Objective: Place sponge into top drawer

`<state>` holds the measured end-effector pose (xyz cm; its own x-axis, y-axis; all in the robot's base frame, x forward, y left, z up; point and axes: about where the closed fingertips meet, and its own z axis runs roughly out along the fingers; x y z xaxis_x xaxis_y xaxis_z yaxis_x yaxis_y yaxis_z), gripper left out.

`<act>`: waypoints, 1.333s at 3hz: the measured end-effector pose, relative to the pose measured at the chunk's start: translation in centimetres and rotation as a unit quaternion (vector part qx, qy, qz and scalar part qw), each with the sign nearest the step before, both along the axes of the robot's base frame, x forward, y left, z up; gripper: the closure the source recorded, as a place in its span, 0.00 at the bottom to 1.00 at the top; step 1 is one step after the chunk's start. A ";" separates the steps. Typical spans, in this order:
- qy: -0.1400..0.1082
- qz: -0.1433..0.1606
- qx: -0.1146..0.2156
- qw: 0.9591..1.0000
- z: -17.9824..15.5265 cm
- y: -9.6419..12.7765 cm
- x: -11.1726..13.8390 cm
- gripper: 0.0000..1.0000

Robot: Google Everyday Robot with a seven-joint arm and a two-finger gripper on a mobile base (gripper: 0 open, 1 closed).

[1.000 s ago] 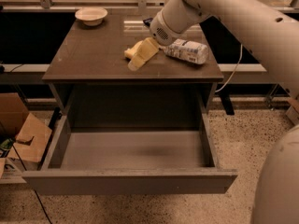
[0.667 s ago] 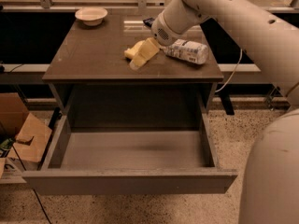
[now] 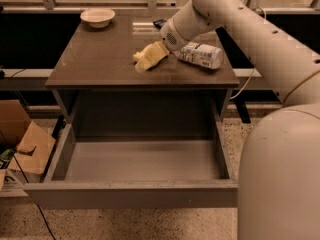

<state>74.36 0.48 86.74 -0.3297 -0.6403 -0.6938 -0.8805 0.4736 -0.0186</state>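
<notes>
The pale-yellow sponge [image 3: 146,60] is at the middle of the brown table top [image 3: 100,59], right at the end of my white arm. My gripper [image 3: 156,51] reaches down from the upper right and is open at the sponge, not gripping it, a little above the table surface. The top drawer [image 3: 135,194] is pulled fully out below the table front. Its light grey inside [image 3: 142,161] holds nothing. The gripper and sponge are well behind the drawer opening.
A white labelled plastic bottle [image 3: 201,55] lies on its side just right of the gripper. A white bowl [image 3: 97,17] stands at the table's back left. A small dark object [image 3: 159,23] lies at the back. Cardboard boxes [image 3: 25,144] sit on the floor left of the drawer.
</notes>
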 end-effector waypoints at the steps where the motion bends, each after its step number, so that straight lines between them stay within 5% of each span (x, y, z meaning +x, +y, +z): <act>1: 0.004 0.010 0.022 1.000 -0.5 1.1 1.0 0.00; 4: 0.037 0.017 0.052 0.998 -2.9 3.5 2.6 0.03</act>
